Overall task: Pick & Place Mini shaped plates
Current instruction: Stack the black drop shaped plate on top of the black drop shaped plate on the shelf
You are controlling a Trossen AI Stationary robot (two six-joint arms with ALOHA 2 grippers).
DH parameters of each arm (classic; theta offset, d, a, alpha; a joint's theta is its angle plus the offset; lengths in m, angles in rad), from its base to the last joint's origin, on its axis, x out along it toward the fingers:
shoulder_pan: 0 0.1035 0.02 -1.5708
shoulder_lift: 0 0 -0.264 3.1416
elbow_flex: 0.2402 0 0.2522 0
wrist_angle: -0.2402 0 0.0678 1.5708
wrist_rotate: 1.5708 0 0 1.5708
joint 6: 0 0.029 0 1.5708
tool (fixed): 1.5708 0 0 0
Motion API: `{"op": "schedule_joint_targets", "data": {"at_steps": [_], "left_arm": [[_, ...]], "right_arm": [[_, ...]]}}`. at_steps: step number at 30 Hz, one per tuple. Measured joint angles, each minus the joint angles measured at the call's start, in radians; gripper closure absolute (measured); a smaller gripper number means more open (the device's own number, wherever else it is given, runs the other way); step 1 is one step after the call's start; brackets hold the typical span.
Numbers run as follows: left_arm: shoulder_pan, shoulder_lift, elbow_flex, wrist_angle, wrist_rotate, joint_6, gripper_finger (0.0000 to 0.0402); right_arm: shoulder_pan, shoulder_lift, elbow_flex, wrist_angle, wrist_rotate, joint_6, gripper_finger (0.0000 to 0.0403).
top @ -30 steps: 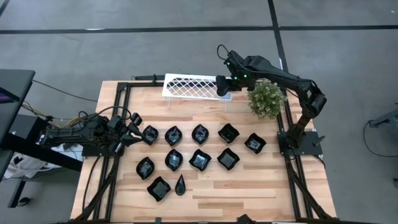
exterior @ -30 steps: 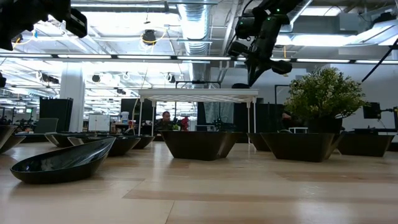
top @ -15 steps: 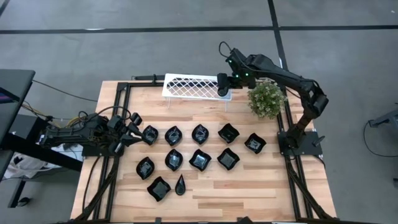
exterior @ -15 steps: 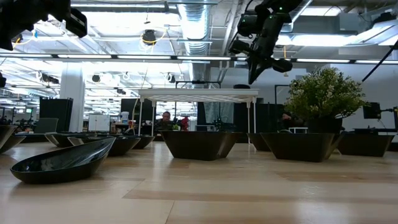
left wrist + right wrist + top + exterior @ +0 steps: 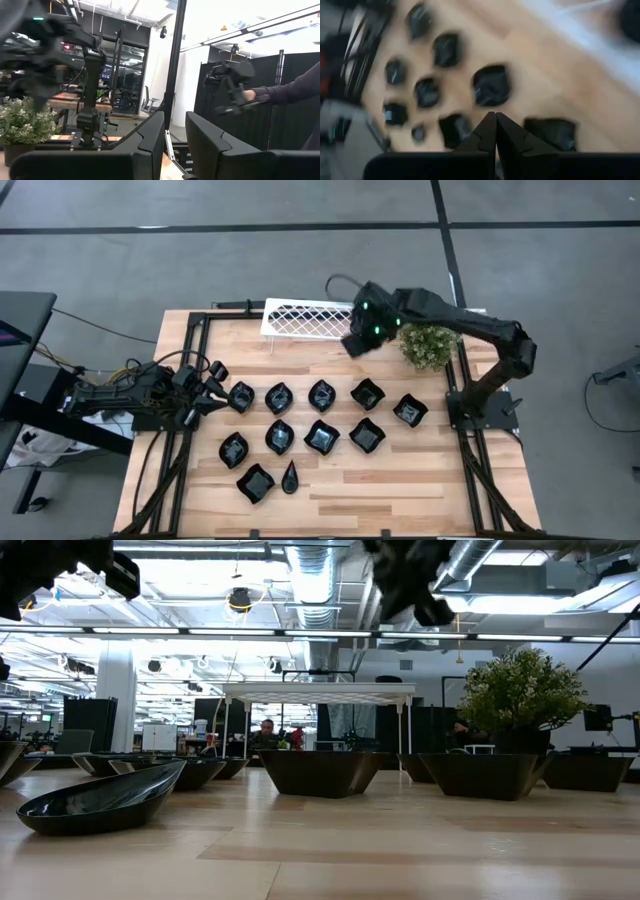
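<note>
So the wooden desk [image 5: 400,480] is the biggest thing here, with black framing round its edges. At the far edge sits the white lattice rack [image 5: 300,318], and just right of it the small green bushy plant [image 5: 430,345].

My right arm reaches in from the right side, and my right gripper [image 5: 358,340] hangs above the desk near the right end of the rack, between rack and plant, just beyond the far row of dishes. Its fingers [image 5: 492,131] are pressed together tip to tip with nothing between them, so I'm carrying nothing there. My left arm is parked at the left edge of the desk, with the left gripper [image 5: 212,388] just beside the leftmost dish. Its fingers [image 5: 145,145] stand a little apart and nothing sits in the gap.

One mini shaped plate is on the rack and the rest are down on the desk, spread across the middle in three rough rows: five in the far row, four in the next, and two nearest, one of them a narrow teardrop [image 5: 290,477]. From desk level they look like shallow glossy black bowls [image 5: 100,802], none touching either gripper.
</note>
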Motion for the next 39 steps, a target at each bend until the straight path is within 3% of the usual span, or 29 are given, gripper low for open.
{"op": "schedule_joint_targets", "data": {"at_steps": [10,13,17,22,33,39], "left_arm": [[0.0,0.0,0.0,0.002,0.0,0.0,0.032],[0.0,0.0,0.0,0.015,0.0,-0.047,0.032],[-0.002,0.002,0.0,0.06,0.004,-0.241,0.032],[-0.041,0.037,0.026,0.066,0.041,-0.26,0.032],[-0.173,0.351,0.259,0.044,0.089,-0.157,0.032],[-0.224,0.569,0.398,0.016,0.089,-0.104,0.032]], "right_arm": [[0.384,-0.016,0.001,0.153,0.021,0.019,0.0402],[0.466,-0.006,0.0,0.225,0.106,0.053,0.0402],[0.552,-0.004,0.0,0.321,0.213,0.071,0.0402],[0.626,-0.009,0.0,0.303,0.366,0.064,0.0401],[0.709,-0.173,0.0,0.103,0.632,0.012,0.0402],[0.708,-0.307,-0.022,0.097,0.669,-0.121,0.0402]]}}
